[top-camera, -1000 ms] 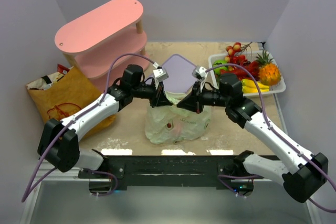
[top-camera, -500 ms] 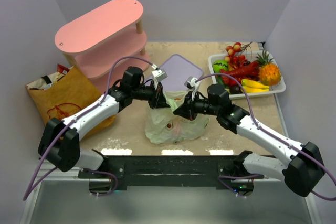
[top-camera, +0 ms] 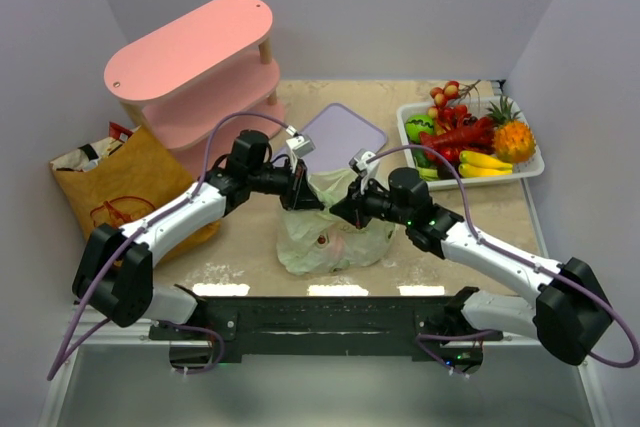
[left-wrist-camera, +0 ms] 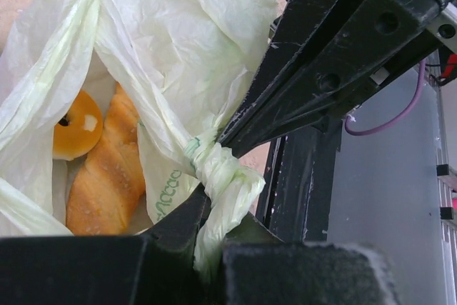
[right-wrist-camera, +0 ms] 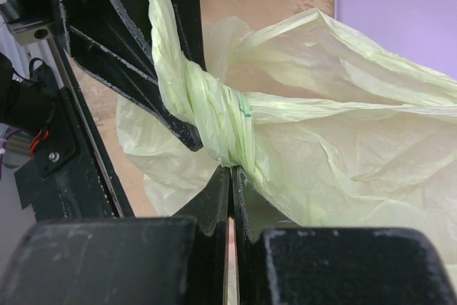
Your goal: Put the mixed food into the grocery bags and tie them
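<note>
- Step in hand, as I judge it: tying the plastic bag (top-camera: 334,239). It sits mid-table in front of the arms, its handles gathered into one twisted knot (right-wrist-camera: 216,111) at its top.
- The left gripper (top-camera: 303,197) is above the plastic bag's top left and is clamped on the handle strand just below the knot. In the left wrist view the twisted plastic runs down between its closed fingers.
- The right gripper (top-camera: 339,210) is at the plastic bag's top right, tip to tip with the left one. Its fingers are pressed together right under the knot, and they appear to pinch thin film there.
- Inside the plastic bag, the left wrist view shows one golden bread loaf (left-wrist-camera: 106,173) and one golden-orange round piece (left-wrist-camera: 74,132) touching it. Anything else in there is hidden.
- The next move probably calls for drawing the two strands apart to cinch the knot. The pull should be gentle, since the film looks thin enough to tear or slip.
- Count of bags: two. The brown paper bag (top-camera: 118,187) lies well to the left of the plastic bag, with a red packet (top-camera: 120,131) poking out, and it looks untied.
- Other things:
  - one pink shelf (top-camera: 190,52), behind and left of the plastic bag
  - one purple board (top-camera: 345,137), just behind it
  - one white tray (top-camera: 530,169) of toy fruit, behind and right of it
</note>
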Tool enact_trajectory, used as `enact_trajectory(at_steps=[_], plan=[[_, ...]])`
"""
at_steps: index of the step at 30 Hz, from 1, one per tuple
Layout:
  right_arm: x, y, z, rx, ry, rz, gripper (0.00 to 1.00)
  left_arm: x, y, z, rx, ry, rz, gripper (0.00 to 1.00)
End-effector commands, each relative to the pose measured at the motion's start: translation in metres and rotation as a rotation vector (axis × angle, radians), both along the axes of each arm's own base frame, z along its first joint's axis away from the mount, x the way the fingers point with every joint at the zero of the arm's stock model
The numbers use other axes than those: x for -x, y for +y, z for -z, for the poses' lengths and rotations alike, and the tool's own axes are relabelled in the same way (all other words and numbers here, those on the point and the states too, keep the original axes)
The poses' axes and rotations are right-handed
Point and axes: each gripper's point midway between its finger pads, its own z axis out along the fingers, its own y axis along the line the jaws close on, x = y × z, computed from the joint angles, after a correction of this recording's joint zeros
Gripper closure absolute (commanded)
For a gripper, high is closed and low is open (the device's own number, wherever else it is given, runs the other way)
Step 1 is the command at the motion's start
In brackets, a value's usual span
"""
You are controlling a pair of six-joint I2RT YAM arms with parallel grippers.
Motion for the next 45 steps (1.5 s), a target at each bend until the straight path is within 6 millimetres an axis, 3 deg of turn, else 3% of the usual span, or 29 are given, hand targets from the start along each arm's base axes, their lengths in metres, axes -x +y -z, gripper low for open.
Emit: enact_trajectory(at_steps=[1,8,17,22,27,33,34,36,38,39,40,42,43,45], plan=[[-0.006,-0.004,0.018,0.044,-0.017,0.029,1.00,0.000,-0.005,-0.025,0.098,-0.045,0.050,0.97],[0.003,0.002,0.012,0.018,-0.050,-0.014,1.00,0.000,-0.009,-0.026,0.128,-0.005,0.059,0.67],[0.012,0.006,0.008,0.007,-0.085,-0.055,1.00,-0.006,-0.011,-0.016,0.112,0.045,0.017,0.57],[0.016,0.010,0.006,0.007,-0.100,-0.079,1.00,-0.010,-0.012,-0.016,0.113,0.050,-0.007,0.57],[0.020,0.015,0.006,0.016,-0.112,-0.106,1.00,-0.014,-0.013,-0.017,0.124,0.044,-0.031,0.65],[0.023,0.017,0.008,0.035,-0.119,-0.124,1.00,-0.011,-0.014,-0.011,0.114,0.047,-0.029,0.87],[0.024,0.017,0.007,0.041,-0.117,-0.129,1.00,-0.011,-0.014,-0.012,0.116,0.037,-0.024,0.95],[0.026,0.015,0.004,0.051,-0.116,-0.136,0.93,-0.011,-0.014,-0.017,0.121,0.003,-0.022,1.00],[0.031,0.012,-0.002,0.065,-0.117,-0.157,0.76,-0.009,-0.012,-0.027,0.133,-0.060,-0.001,1.00],[0.035,0.009,-0.017,0.047,-0.143,-0.167,0.68,-0.008,-0.011,-0.031,0.136,-0.087,0.006,1.00],[0.043,0.008,-0.025,0.053,-0.138,-0.197,0.51,-0.009,-0.010,-0.033,0.133,-0.131,0.015,1.00],[0.051,0.000,-0.047,0.041,-0.162,-0.205,0.33,-0.008,-0.007,-0.041,0.138,-0.189,0.022,1.00],[0.051,-0.001,-0.067,0.021,-0.202,-0.207,0.29,-0.007,-0.007,-0.042,0.134,-0.223,0.033,1.00],[0.054,-0.006,-0.084,0.016,-0.223,-0.208,0.22,-0.004,-0.005,-0.047,0.138,-0.266,0.052,1.00]])
